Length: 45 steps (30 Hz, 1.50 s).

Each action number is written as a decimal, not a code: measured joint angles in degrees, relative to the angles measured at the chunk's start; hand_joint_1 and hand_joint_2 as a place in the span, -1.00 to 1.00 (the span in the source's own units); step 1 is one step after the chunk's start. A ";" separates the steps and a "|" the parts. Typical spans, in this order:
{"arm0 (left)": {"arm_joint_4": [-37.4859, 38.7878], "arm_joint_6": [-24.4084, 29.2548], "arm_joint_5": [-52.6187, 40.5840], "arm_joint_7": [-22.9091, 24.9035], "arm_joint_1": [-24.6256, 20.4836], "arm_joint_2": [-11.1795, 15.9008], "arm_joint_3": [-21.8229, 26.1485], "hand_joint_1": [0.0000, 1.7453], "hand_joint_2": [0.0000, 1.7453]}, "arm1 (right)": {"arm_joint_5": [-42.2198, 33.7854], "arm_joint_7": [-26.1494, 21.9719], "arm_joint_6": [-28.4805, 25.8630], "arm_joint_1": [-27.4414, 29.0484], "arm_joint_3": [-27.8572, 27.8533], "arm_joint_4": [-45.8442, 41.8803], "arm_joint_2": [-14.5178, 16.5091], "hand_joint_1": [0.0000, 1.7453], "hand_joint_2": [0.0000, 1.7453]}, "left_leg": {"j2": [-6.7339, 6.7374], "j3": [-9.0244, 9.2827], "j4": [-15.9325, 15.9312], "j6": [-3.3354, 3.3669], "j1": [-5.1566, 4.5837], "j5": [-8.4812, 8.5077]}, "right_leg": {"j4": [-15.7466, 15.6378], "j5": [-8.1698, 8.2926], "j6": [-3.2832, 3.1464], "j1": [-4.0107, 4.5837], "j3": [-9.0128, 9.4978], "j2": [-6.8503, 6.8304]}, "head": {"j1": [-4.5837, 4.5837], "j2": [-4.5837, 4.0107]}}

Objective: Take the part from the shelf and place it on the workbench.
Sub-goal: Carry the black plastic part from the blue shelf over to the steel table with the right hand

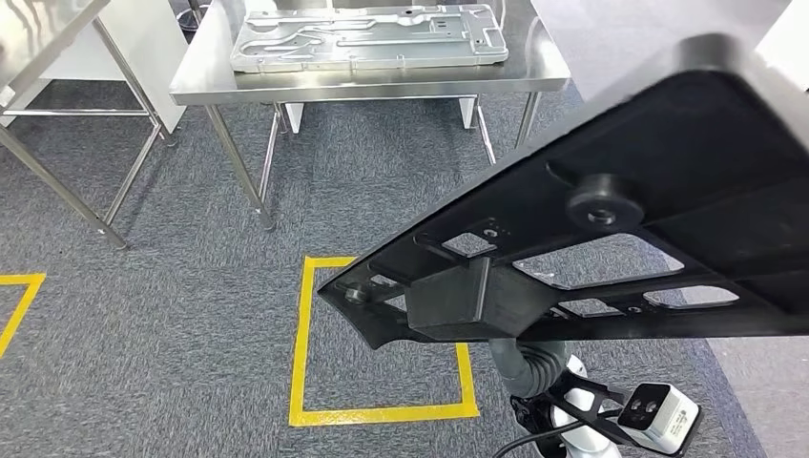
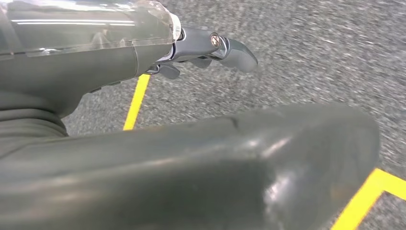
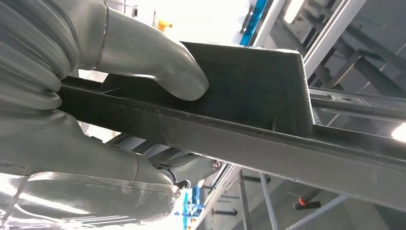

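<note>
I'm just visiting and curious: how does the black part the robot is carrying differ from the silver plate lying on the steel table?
The black part is dark and matte; the silver plate is shiny metal. The black part is held tilted in the air by the right robot hand; the silver plate lies flat on the steel table. Both are flat panels with cutouts.

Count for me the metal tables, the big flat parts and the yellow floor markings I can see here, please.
Stainless steel tables: 2, the workbench and a frame table
Large flat parts: 2, a black plastic panel carried by the right hand, a silver metal plate
Yellow tape floor markings: 2, a square and a corner
Total: 6
</note>
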 joint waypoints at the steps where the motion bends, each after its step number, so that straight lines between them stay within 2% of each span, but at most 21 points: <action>1: 0.00 -0.22 -0.01 -0.10 -0.04 0.07 0.00 -1.00 -1.00 | -0.08 0.00 -0.31 0.01 0.00 -0.09 -0.08 1.00 1.00 | -0.20 0.56 -1.45 0.33 -0.12 0.33 | 0.09 -0.05 0.27 0.05 -0.10 0.11 | 0.00 0.00; 5: 0.00 -0.98 -0.05 -0.75 -0.14 0.19 0.00 -1.00 -1.00 | -0.34 0.00 -0.76 0.27 -0.05 -0.76 -0.53 1.00 1.00 | 0.02 0.65 -2.16 1.77 0.00 0.59 | 1.00 -0.76 1.57 -0.03 -0.63 -0.23 | 0.00 -0.01; 7: 0.00 -1.11 -0.10 -0.95 -0.17 0.19 0.00 -1.00 -1.00 | -0.33 0.00 -0.76 0.41 -0.09 -1.08 -0.69 1.00 1.00 | 0.31 0.75 -2.49 2.35 0.16 0.68 | 6.07 -3.62 2.12 -0.16 -2.99 -1.36 | 0.00 -0.01; 9: 0.00 -1.14 -0.15 -0.99 -0.05 0.20 0.00 -1.00 -1.00 | -0.29 0.00 -0.73 0.70 -0.09 -1.19 -0.74 1.00 1.00 | 0.65 0.76 -2.50 2.54 0.11 0.56 | 13.96 -6.92 2.57 -0.38 -7.03 -2.08 | 0.00 -0.01; 11: 0.00 -1.12 -0.16 -0.99 0.01 0.20 0.00 -1.00 -1.00 | -0.28 0.00 -0.65 1.01 -0.10 -1.19 -0.76 1.00 1.00 | 0.92 0.92 -2.46 2.46 0.08 0.39 | 16.67 -6.73 2.77 -0.58 -8.66 -2.28 | 0.00 0.00; 12: 0.00 -1.12 -0.16 -0.99 0.01 0.20 0.00 -1.00 -1.00 | -0.28 0.00 -0.60 1.07 -0.13 -1.20 -0.77 1.00 1.00 | 0.99 1.11 -2.44 2.35 0.08 0.26 | 14.45 -5.03 2.73 -0.63 -7.66 -2.40 | 0.00 0.00; 15: 0.00 -1.11 -0.19 -0.99 -0.05 0.21 0.00 -1.00 -1.00 | -0.28 0.00 -0.52 1.04 -0.25 -1.42 -0.77 1.00 1.00 | 1.07 1.79 -2.36 1.66 -0.11 -0.29 | 2.68 -0.06 1.98 -0.36 -1.81 -3.23 | 0.00 0.00; 16: 0.00 -1.11 -0.19 -0.99 -0.06 0.23 0.00 -1.00 -1.00 | -0.29 0.00 -0.52 1.02 -0.30 -1.49 -0.78 1.00 1.00 | 1.10 1.91 -2.33 1.35 -0.19 -0.48 | 0.70 0.27 1.63 -0.17 -0.86 -3.40 | 0.00 0.00; 20: 0.00 -1.09 -0.17 -0.99 -0.17 0.33 0.00 -1.00 -1.00 | -0.39 0.00 -0.26 1.00 -0.44 -1.72 -0.81 1.00 1.00 | 1.27 2.19 -1.90 0.05 -0.14 -1.36 | -0.42 -0.11 0.26 -0.11 -0.11 -3.01 | 0.00 0.00; 22: 0.00 -1.03 -0.15 -0.99 -0.20 0.37 0.00 -1.00 -1.00 | -0.45 0.00 0.12 0.95 -0.47 -1.82 -0.80 1.00 1.00 | 0.98 0.08 2.79 -0.44 -0.03 -3.71 | -0.83 -0.24 -0.38 -0.30 0.57 -2.90 | 0.00 0.00; 24: 0.00 -1.00 -0.13 -0.99 -0.15 0.43 0.00 -1.00 -1.00 | -0.48 0.00 0.33 0.98 -0.49 -1.82 -0.79 1.00 1.00 | 0.82 -4.50 11.04 -0.77 -0.02 -6.89 | -0.82 -0.63 -0.80 -0.15 0.94 -2.75 | 0.00 0.00; 26: 0.00 -1.00 -0.13 -0.98 0.01 0.46 0.00 -1.00 -1.00 | -0.48 0.00 0.37 1.05 -0.49 -1.82 -0.79 1.00 1.00 | 0.82 -7.44 14.80 -0.83 -0.02 -6.70 | -0.74 -1.15 -0.87 -0.02 1.47 -2.41 | 0.00 0.00; 27: 0.00 -1.00 -0.13 -0.98 0.08 0.47 0.00 -1.00 -1.00 | -0.48 0.00 0.37 1.05 -0.49 -1.82 -0.79 1.00 1.00 | 0.81 -7.19 13.17 -0.72 -0.02 -4.76 | -0.70 -1.49 -0.81 0.01 1.91 -2.22 | 0.00 -0.01; 29: 0.00 -1.00 -0.13 -0.97 0.13 0.53 0.00 -1.00 -1.00 | -0.48 0.00 0.37 1.06 -0.49 -1.82 -0.79 1.00 1.00 | 0.69 -4.16 5.47 -0.18 -0.10 0.18 | -0.67 -2.27 -0.59 0.05 2.98 -2.00 | 0.00 -0.01; 31: 0.00 -0.99 -0.09 -0.96 0.07 0.61 0.00 -1.00 -1.00 | -0.48 0.00 0.41 1.02 -0.49 -1.81 -0.79 1.00 1.00 | 0.54 -1.64 -0.25 0.57 -0.40 2.18 | -0.58 -2.88 -0.13 0.18 3.52 -1.86 | 0.00 0.00; 36: 0.00 -1.01 -0.03 -1.03 0.06 0.68 0.00 -1.00 -1.00 | -0.45 0.00 0.55 0.85 -0.50 -1.87 -0.77 1.00 1.00 | 0.47 -0.06 -2.31 2.34 -0.28 1.47 | 2.31 -3.61 1.42 0.17 2.69 -1.95 | 0.00 0.00; 40: 0.00 -1.04 -0.05 -1.17 0.01 0.66 0.00 -1.00 -1.00 | -0.45 0.00 0.59 0.70 -0.59 -1.91 -0.77 1.00 1.00 | 0.51 0.67 -2.57 2.85 -0.19 0.83 | 15.34 -8.89 2.47 -0.44 -5.50 -2.15 | 0.00 0.00; 41: 0.00 -1.05 -0.07 -1.18 0.06 0.66 0.00 -1.00 -1.00 | -0.46 0.00 0.58 0.75 -0.62 -1.91 -0.77 1.00 1.00 | 0.51 0.86 -2.57 2.78 -0.18 0.62 | 16.65 -8.68 2.66 -0.59 -6.88 -2.21 | 0.00 0.00; 42: 0.00 -1.05 -0.10 -1.19 0.09 0.66 0.00 -1.00 -1.00 | -0.46 0.00 0.58 0.76 -0.66 -1.91 -0.78 1.00 1.00 | 0.51 1.19 -2.56 2.66 -0.16 0.36 | 15.56 -7.20 2.82 -0.74 -7.00 -2.31 | 0.00 0.00; 44: 0.00 -1.08 -0.16 -1.19 0.12 0.64 0.00 -1.00 -1.00 | -0.48 0.00 0.56 0.75 -0.79 -1.93 -0.78 1.00 1.00 | 0.51 2.08 -2.57 2.28 -0.10 -0.29 | 8.10 -2.11 2.86 -0.96 -4.39 -2.71 | 0.00 0.00; 45: 0.00 -1.09 -0.17 -1.20 0.10 0.64 0.00 -1.00 -1.00 | -0.46 0.00 0.56 0.74 -0.85 -1.95 -0.78 1.00 1.00 | 0.51 2.49 -2.51 2.01 -0.13 -0.62 | 4.30 -0.76 2.67 -0.90 -2.93 -2.98 | 0.01 0.00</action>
